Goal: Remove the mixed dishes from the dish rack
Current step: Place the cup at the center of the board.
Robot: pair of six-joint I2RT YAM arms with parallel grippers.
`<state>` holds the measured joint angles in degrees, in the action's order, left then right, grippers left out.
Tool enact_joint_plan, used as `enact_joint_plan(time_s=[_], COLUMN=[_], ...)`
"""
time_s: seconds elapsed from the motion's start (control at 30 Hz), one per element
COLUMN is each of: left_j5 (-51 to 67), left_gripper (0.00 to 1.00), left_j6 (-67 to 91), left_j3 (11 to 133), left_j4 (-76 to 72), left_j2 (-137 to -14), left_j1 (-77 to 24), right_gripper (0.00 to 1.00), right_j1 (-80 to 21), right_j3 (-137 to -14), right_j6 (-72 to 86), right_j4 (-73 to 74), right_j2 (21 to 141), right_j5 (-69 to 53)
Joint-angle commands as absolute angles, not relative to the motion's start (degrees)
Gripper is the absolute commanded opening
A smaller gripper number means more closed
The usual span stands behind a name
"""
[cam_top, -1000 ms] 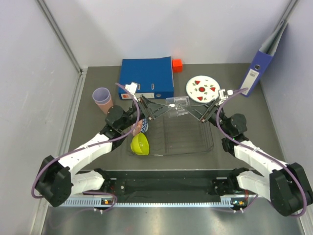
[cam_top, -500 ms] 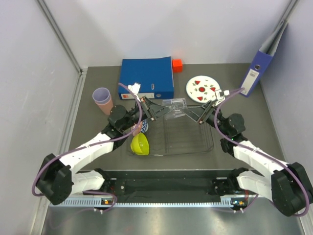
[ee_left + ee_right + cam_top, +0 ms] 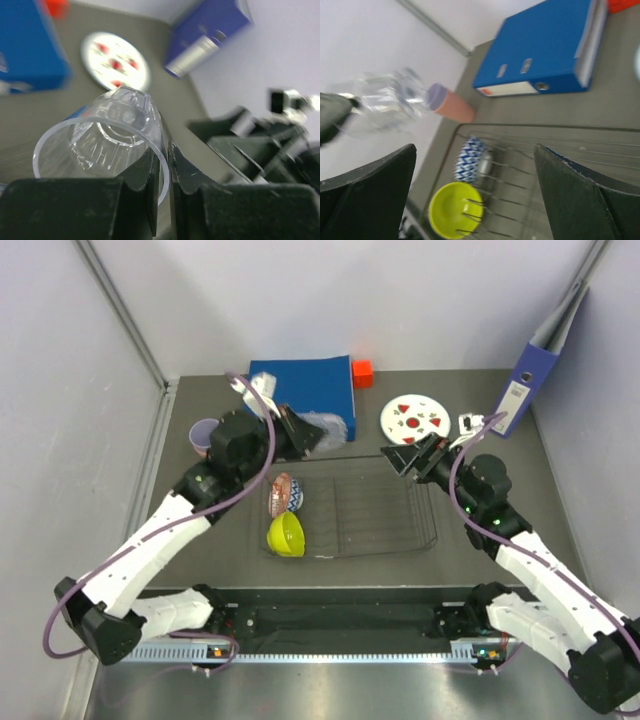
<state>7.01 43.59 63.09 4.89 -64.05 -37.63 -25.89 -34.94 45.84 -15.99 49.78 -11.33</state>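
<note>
The clear tumbler (image 3: 107,142) is out of the dish rack (image 3: 385,510), tipped on its side with its open mouth toward the left wrist camera. The left tool (image 3: 163,161) is clamped on it, one finger inside the rim and one outside, pinching the wall. From above, the tumbler overlaps the near right corner of the flat blue binder (image 3: 300,382), just beyond the rack's far left corner; whether it touches the binder cannot be told.

In the rack's left end the brown-blue patterned bowl (image 3: 287,492) stands on edge, and the lime-yellow bowl (image 3: 286,533) sits just nearer the arm bases. The rest of the rack holds no dishes.

The right tool (image 3: 402,456) hangs over the rack's far right edge, fingers spread wide with nothing between them.

On the surface (image 3: 500,470) beyond the rack lies the white plate (image 3: 413,418) with red marks. The lilac cup (image 3: 436,94) is nested in the salmon-pink cup (image 3: 457,107) to the rack's left. A small orange-red cube (image 3: 362,371) sits by the binder's far right corner, and a second binder (image 3: 540,350) leans against the right wall.
</note>
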Motion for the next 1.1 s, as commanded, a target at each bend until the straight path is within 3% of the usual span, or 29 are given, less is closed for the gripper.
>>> enact_joint_plan(time_s=[0.0, 0.07, 0.13, 0.3, 0.67, 1.07], left_j5=[-23.0, -32.6, -33.9, -28.8, -29.9, -17.1], left_gripper=[0.0, 0.0, 0.0, 0.0, 0.0, 0.0], left_j6=[30.5, 30.8, 31.1, 31.0, 29.4, 29.8], left_j3=[81.4, 84.7, 87.4, 85.2, 80.9, 74.4], left_j4=[38.4, 45.6, 52.9, 57.9, 63.4, 51.1], left_j2=[-66.5, -69.3, -71.5, -72.1, -72.8, -84.4], left_j1=[-37.1, -35.5, -32.9, -19.3, -11.3, 3.1], right_gripper=[1.0, 1.0, 1.0, 1.0, 1.0, 1.0], right_j1=[-26.3, -26.3, -26.4, -26.3, -26.4, -26.2], right_j3=[-39.3, -37.8, -36.7, -33.7, -30.3, -29.1], right_j6=[35.3, 34.7, 34.7, 34.3, 34.9, 34.5], right_j4=[-0.2, -0.3, -1.1, -3.2, -7.3, -6.2], right_j2=[47.5, 46.3, 45.4, 44.6, 48.2, 45.4], right_j5=[2.3, 2.7, 2.9, 2.2, 0.2, 1.6])
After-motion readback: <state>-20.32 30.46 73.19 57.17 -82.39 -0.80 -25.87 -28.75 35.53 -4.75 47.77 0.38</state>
